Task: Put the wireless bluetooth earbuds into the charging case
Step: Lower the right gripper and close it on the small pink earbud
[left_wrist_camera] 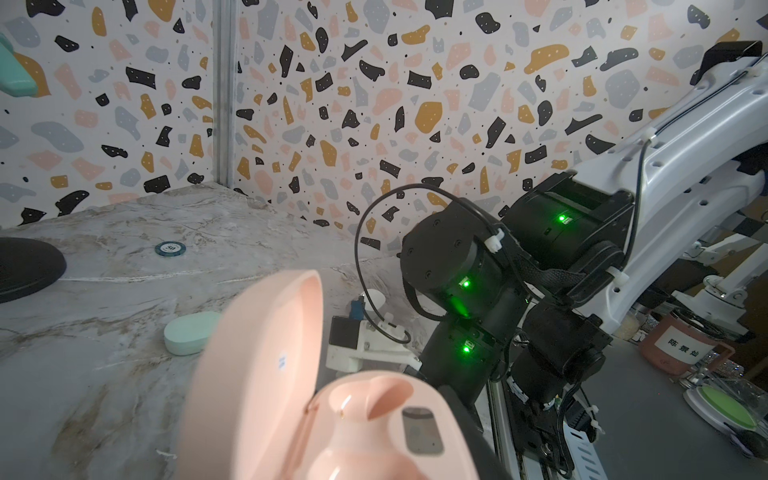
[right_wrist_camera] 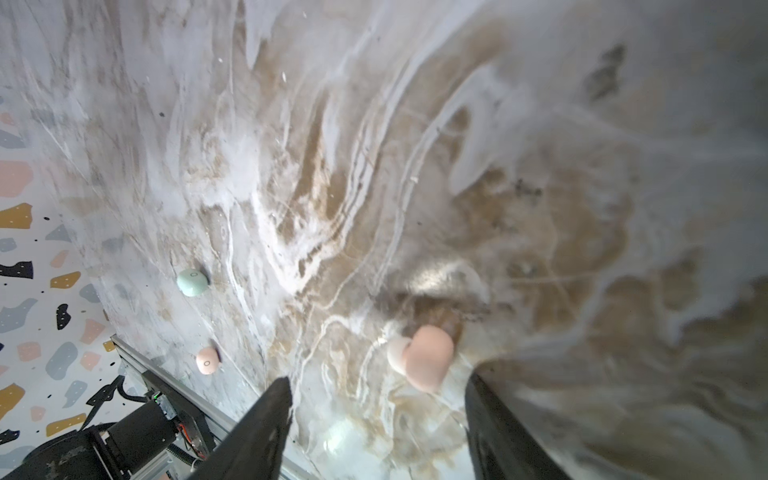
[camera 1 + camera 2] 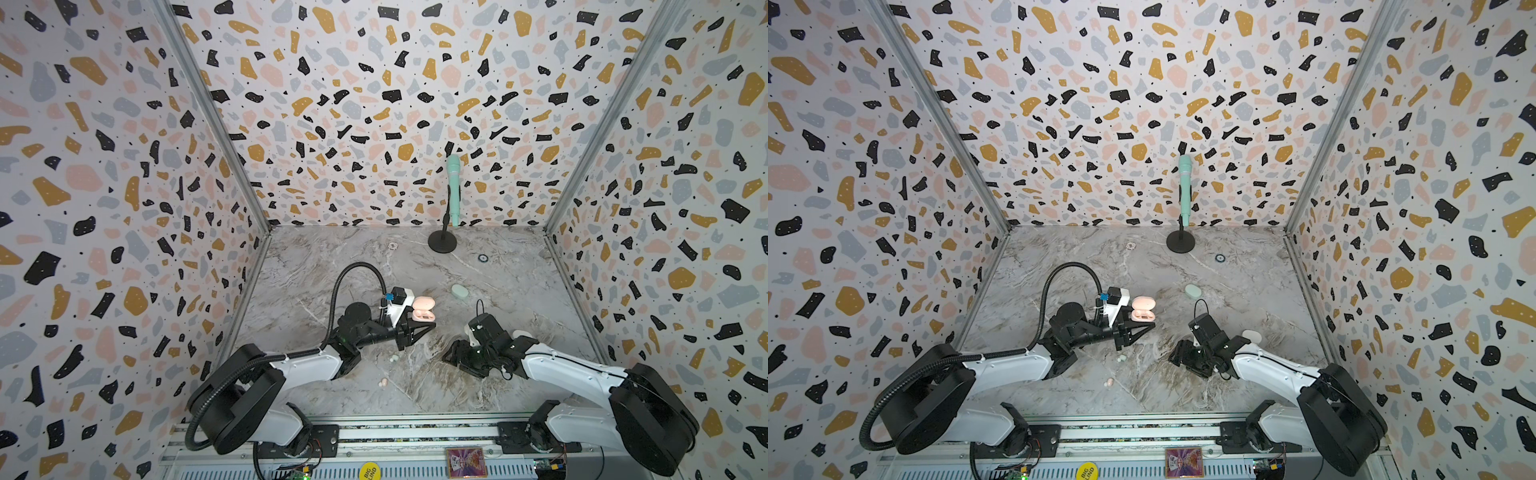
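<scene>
Your left gripper (image 3: 428, 326) is clamped shut on the base of the pink charging case (image 3: 424, 309), whose lid stands swung open. Your right gripper (image 2: 377, 380) points down at the marble table (image 3: 324, 266) with its jaws spread. A pink earbud (image 2: 428, 361) lies on the marble just ahead of them, ungripped, while a second pink earbud (image 2: 207, 360) and a mint earbud (image 2: 192, 282) lie well apart from it.

Closed case (image 3: 459, 291) lies behind the open case (image 3: 423, 309) (to its right) — microphone stand (image 3: 442, 241) farthest back.
</scene>
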### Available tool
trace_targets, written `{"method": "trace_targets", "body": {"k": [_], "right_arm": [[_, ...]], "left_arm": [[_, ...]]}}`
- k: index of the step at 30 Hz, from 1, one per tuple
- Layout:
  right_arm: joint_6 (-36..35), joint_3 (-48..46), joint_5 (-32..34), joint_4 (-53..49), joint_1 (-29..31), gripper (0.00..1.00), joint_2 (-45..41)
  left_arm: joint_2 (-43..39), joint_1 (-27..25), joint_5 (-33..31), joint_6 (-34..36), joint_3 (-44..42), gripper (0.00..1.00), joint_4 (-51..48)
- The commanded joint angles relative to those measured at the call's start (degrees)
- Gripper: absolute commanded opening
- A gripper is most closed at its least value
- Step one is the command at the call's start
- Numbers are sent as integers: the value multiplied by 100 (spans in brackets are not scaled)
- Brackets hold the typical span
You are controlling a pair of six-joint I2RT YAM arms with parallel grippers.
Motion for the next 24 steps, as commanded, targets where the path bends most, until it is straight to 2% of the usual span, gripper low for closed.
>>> {"method": "trace_targets", "body": {"k": [1, 15, 24], "right_arm": [[-217, 234, 103, 28, 27, 66, 208], [-219, 680, -121, 53, 133, 64, 328], [-257, 727, 45, -182, 137, 64, 363]], "left_arm": [[-256, 63, -58, 87, -116, 13, 215], [-405, 167, -50, 102, -180, 12, 102], [-417, 184, -40, 95, -198, 12, 129]]}}
